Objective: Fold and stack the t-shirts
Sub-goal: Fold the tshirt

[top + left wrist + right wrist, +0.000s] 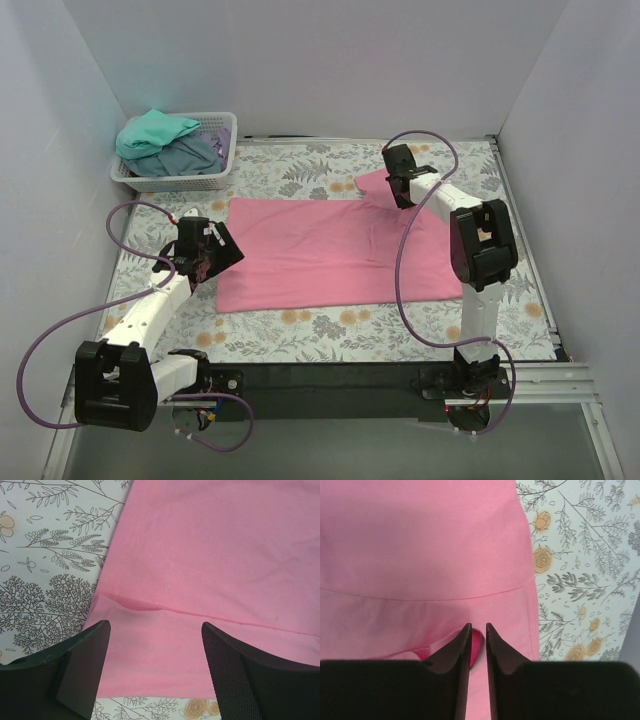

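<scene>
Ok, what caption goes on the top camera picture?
Pink cloth t-shirt spread out on flowery table; white plastic lattice basket sits far left.

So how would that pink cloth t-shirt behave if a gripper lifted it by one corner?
Likely floppy: the pink cloth t-shirt lies flat with soft creases and a folded-over edge, so it would drape and sag. Probably light, being thin fabric. Pushed, it would likely bunch up on the floral table cover rather than slide whole.
</scene>
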Controlling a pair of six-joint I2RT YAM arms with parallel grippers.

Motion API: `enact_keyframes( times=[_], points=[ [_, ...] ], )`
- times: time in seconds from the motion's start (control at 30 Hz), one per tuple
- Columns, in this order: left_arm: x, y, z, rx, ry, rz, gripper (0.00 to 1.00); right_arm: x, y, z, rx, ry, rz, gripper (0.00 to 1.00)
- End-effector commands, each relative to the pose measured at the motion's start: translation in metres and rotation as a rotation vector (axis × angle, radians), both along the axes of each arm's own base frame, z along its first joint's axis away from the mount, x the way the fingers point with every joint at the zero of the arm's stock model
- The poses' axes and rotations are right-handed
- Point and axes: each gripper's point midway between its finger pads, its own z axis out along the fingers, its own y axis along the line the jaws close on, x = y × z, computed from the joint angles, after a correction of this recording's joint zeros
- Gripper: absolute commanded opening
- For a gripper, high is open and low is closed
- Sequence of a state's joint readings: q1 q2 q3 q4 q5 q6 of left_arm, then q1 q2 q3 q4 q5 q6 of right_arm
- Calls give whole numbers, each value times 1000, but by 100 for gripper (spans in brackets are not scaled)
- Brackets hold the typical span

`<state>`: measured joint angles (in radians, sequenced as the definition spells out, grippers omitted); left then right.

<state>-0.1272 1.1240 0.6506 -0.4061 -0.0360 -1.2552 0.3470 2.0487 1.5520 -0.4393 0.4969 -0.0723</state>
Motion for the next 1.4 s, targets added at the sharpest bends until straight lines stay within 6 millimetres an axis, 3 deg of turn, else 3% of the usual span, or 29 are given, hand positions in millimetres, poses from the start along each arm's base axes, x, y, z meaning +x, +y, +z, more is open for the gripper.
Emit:
enact_keyframes(
  times=[0.0, 0.07, 0.27, 0.43, 0.83, 1.07, 1.37],
  points=[
    [4, -1, 5, 8, -27, -12, 73, 12, -9, 24, 2, -99, -94, 26],
    [4, -1, 4, 7, -24, -13, 73, 4, 1, 30, 57, -94, -58, 35],
    [4, -1, 4, 7, -24, -15, 73, -28, 45, 49, 299, -86, 22, 36],
    [4, -1, 5, 6, -27, -12, 73, -53, 82, 39, 481, -25, 123, 35],
    [4, -1, 4, 7, -23, -15, 73, -62, 114, 2, 595, 73, 143, 34],
    [4, -1, 3, 7, -21, -17, 73, -63, 119, -22, 598, 122, 122, 34],
    [3, -2, 2, 7, -16, -18, 73, -59, 125, -28, 615, 139, 134, 33]
  ],
)
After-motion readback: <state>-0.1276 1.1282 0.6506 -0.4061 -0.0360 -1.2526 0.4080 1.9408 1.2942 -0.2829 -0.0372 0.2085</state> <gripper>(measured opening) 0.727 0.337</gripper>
